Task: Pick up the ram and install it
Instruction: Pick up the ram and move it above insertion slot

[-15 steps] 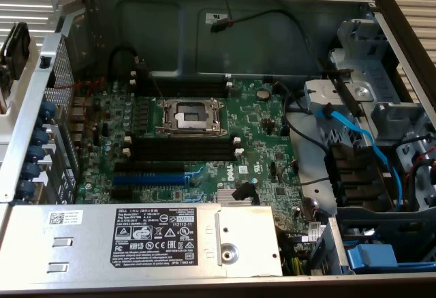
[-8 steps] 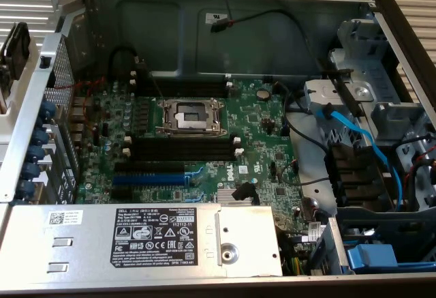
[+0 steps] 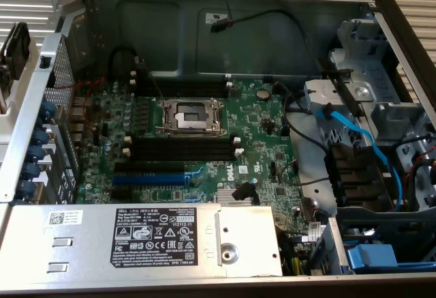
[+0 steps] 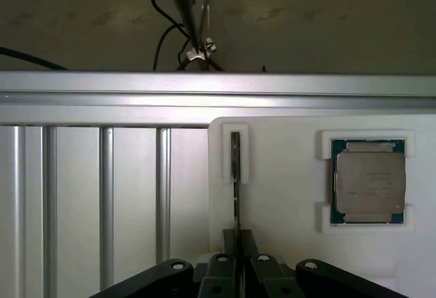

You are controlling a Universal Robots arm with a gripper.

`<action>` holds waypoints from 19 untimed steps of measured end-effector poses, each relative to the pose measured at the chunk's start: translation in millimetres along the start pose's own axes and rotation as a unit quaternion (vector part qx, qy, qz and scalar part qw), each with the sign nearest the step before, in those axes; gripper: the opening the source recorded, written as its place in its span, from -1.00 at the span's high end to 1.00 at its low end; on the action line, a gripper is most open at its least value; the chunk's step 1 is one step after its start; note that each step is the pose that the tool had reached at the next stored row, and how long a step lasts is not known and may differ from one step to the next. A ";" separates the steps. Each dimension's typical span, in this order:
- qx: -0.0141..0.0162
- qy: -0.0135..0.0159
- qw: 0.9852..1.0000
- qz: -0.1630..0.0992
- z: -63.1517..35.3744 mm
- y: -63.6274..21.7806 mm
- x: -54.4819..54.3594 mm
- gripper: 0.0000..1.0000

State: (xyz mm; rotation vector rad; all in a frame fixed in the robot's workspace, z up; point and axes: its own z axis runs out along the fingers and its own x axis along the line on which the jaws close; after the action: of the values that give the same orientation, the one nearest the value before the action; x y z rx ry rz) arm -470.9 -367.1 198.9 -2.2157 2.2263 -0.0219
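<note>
Grips the ram (image 4: pixel 235 175) with the gripper (image 4: pixel 236 238), fingers pressed together on both faces of the stick's near end. Stands edge-on in a narrow notch at the corner of the white tray (image 4: pixel 286 196), just beside the aluminium rails (image 4: pixel 105 196). Shares the tray with a processor (image 4: pixel 368 187), seated in its own recess well apart. On the motherboard (image 3: pixel 259 141) in the exterior view: black memory slots (image 3: pixel 180 149) between the CPU socket (image 3: pixel 191 117) and the blue slot (image 3: pixel 150 176); power supply (image 3: pixel 163 240) along the case's near edge.
</note>
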 end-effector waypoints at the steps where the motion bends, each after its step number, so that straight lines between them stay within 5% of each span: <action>1: 0.000 0.000 1.000 0.000 0.0 0.0 0.0 0.70; 19: 0.000 0.000 1.000 0.000 -4.4 -0.1 0.0 0.74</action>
State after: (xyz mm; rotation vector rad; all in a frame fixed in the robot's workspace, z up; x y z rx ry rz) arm -470.9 -367.0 203.3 -2.2156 2.2263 -0.0220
